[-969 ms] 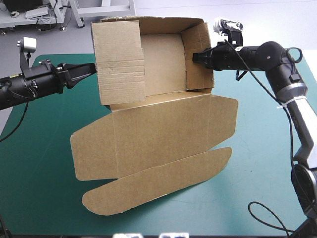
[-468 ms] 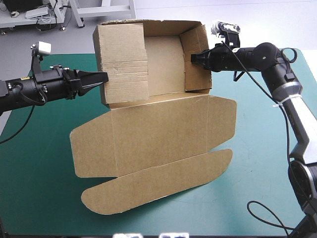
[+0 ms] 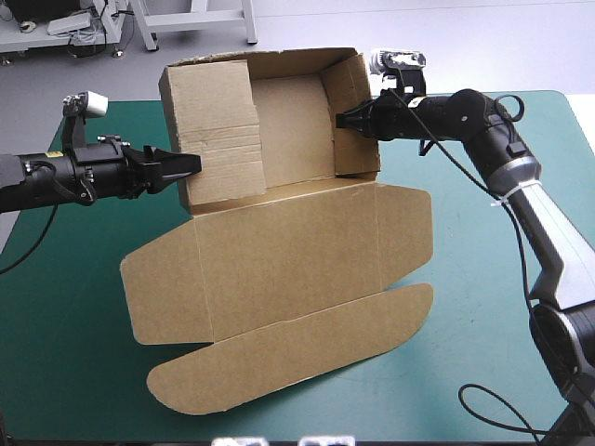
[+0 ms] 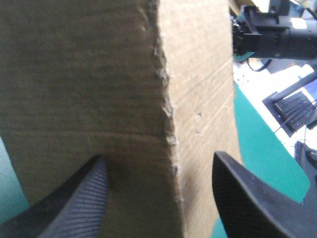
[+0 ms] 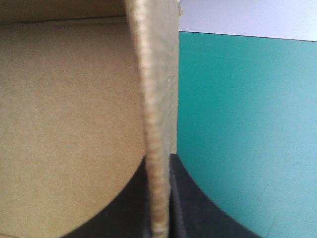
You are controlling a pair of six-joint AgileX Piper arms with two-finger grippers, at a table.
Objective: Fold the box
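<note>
The brown box (image 3: 288,251) is held up as an open tray over the table's far side, its lid and rounded front flap (image 3: 297,358) reaching toward the near edge. My left gripper (image 3: 192,165) is open, its black fingers (image 4: 74,203) astride the ragged edge of the raised left wall (image 4: 99,74), one on each side and neither pressing it. My right gripper (image 3: 346,119) is shut on the box's right wall (image 3: 358,121). In the right wrist view the board's edge (image 5: 156,148) runs straight between the closed fingers (image 5: 188,198).
Teal-green cover (image 3: 74,307) lies bare to the left of the lid and on the right beyond the box (image 5: 247,124). The tray's back wall (image 3: 279,65) reaches past the table's far edge. The right arm (image 4: 277,37) shows beyond the left wall.
My left gripper has opened and moved in over the left wall's edge. The box has shifted to the left, and my right gripper went with it, still shut on the right wall.
</note>
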